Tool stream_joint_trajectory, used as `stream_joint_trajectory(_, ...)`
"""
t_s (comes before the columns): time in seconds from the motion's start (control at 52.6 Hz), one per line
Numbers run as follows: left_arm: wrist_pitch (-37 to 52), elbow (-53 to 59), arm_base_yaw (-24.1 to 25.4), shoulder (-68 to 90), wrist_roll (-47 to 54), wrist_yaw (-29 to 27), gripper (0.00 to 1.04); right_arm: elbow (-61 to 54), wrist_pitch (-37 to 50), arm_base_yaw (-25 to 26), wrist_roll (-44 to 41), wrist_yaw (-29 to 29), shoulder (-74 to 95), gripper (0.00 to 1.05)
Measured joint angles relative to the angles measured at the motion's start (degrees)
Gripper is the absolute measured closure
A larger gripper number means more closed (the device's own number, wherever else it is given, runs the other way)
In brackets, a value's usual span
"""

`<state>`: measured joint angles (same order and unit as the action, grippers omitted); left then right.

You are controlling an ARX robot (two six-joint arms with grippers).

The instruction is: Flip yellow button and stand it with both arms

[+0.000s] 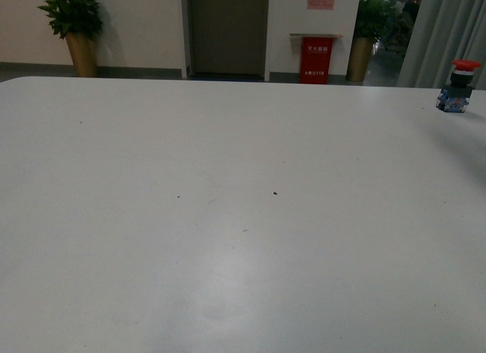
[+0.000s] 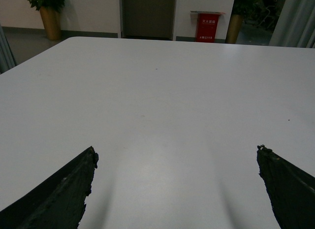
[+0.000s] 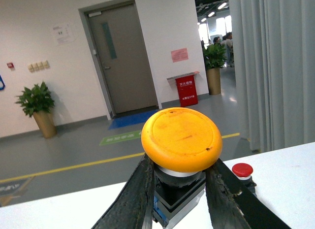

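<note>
In the right wrist view the yellow button (image 3: pixel 181 138) fills the middle, its round yellow-orange cap up and its black collar and blue-and-clear block below. My right gripper (image 3: pixel 179 182) is shut on the block, one black finger on each side, holding it above the white table (image 3: pixel 275 175). The left wrist view shows my left gripper (image 2: pixel 177 157) open, its two black fingertips (image 2: pixel 74 184) far apart over bare white table with nothing between them. Neither arm nor the yellow button appears in the front view.
A red-capped switch (image 1: pixel 458 85) stands upright at the table's far right edge, also seen behind my right finger as the red-capped switch (image 3: pixel 243 172). Beyond the table (image 1: pixel 228 216) are a door, potted plants (image 1: pixel 74 26) and a red box.
</note>
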<state>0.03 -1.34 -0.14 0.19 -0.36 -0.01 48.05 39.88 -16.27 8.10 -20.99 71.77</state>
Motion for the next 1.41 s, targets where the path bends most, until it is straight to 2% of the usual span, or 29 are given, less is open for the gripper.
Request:
stream_joint_trajectory(0.323,0.00,0.00,0.00,0.00,0.00,-0.02,0.07,0.22,0.96,1.07,-7.87,-0.76,4.68,0.82)
stream_joint_trajectory(0.666,0.00,0.00,0.00,0.00,0.02,0.00,0.07,1.90,-2.21,1.49,-14.34,-9.40,9.64,0.82)
stream_joint_trajectory(0.894,0.00,0.00,0.00,0.00,0.00,0.00,0.07,4.50,-9.33,-0.09,-11.37,-17.94,11.26,0.82)
stream_joint_trajectory(1.407,0.00,0.00,0.00,0.00,0.02,0.00,0.07,13.79,-18.91,-3.54,-3.74,-26.21,18.86,0.82)
